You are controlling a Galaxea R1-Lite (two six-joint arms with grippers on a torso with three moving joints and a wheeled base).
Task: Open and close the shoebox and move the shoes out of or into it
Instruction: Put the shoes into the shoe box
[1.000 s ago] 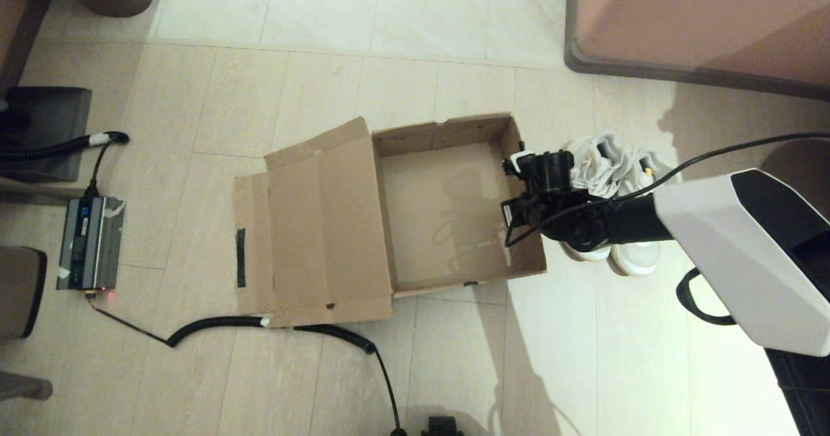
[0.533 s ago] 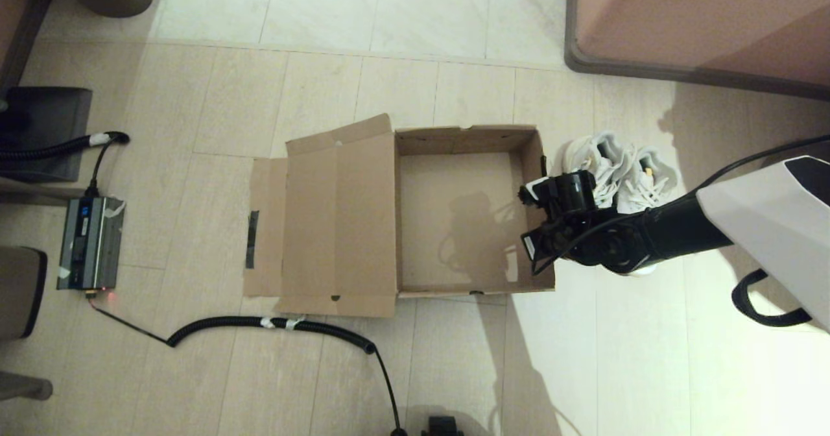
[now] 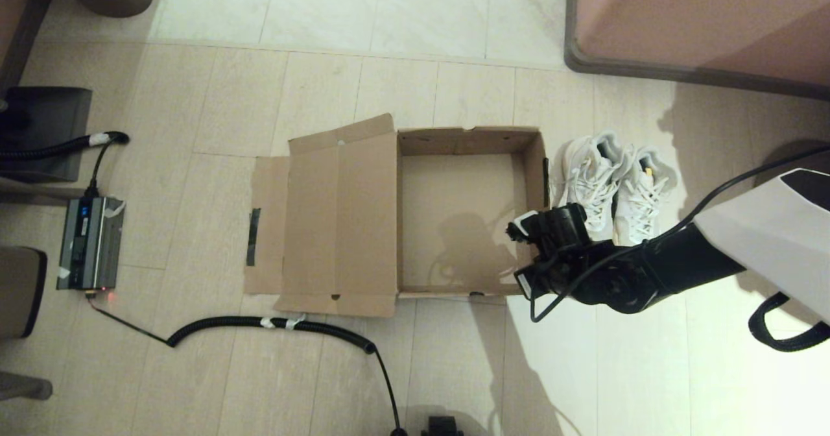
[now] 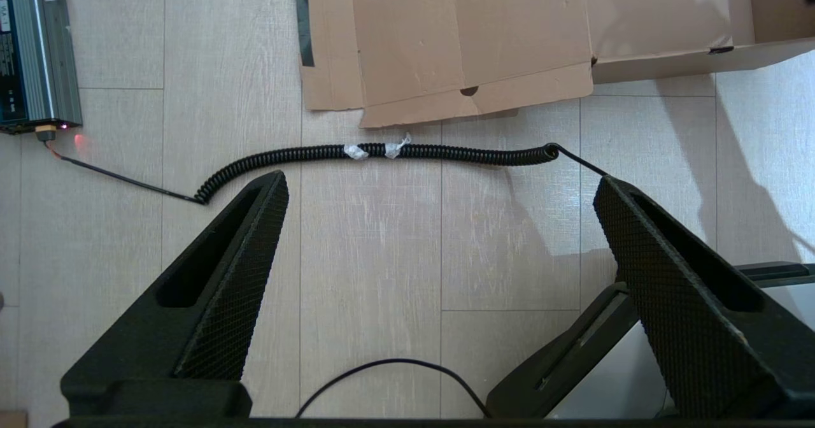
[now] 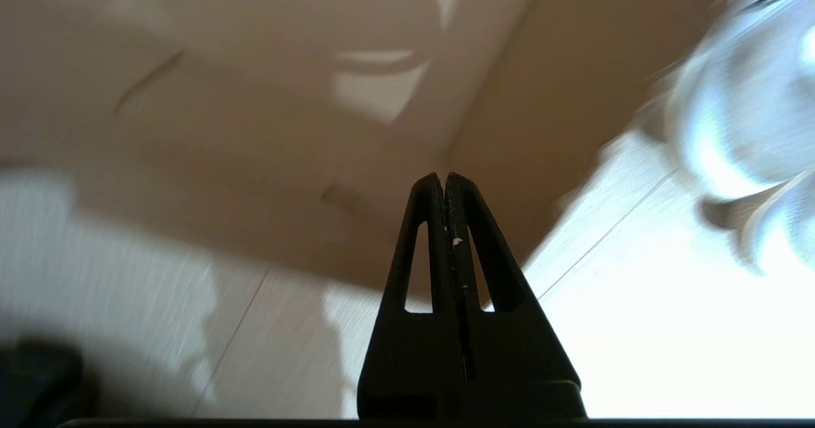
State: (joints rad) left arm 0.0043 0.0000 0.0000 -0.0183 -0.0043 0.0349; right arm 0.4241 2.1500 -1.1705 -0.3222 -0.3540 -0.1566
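Note:
The brown cardboard shoebox (image 3: 463,212) sits open and empty on the floor, its lid flap (image 3: 324,222) laid flat to the left with a black tape strip on it. Both white mesh sneakers (image 3: 613,186) stand side by side on the floor just right of the box. My right gripper (image 3: 528,257) hovers at the box's near right corner, shut on nothing; in the right wrist view its tips (image 5: 444,178) point at the box wall (image 5: 255,128), with the shoes (image 5: 745,116) a blur beside it. My left gripper (image 4: 440,179) hangs open over bare floor near the lid flap (image 4: 471,33).
A coiled black cable (image 3: 272,322) runs along the floor in front of the box to a grey power unit (image 3: 87,241) at the left. A pinkish furniture edge (image 3: 681,27) fills the upper right. Dark objects stand at the far left (image 3: 39,131).
The box has swung round and shifted right, now lying square. My right gripper has drawn back along the box's right wall toward the near corner, uncovering the shoes.

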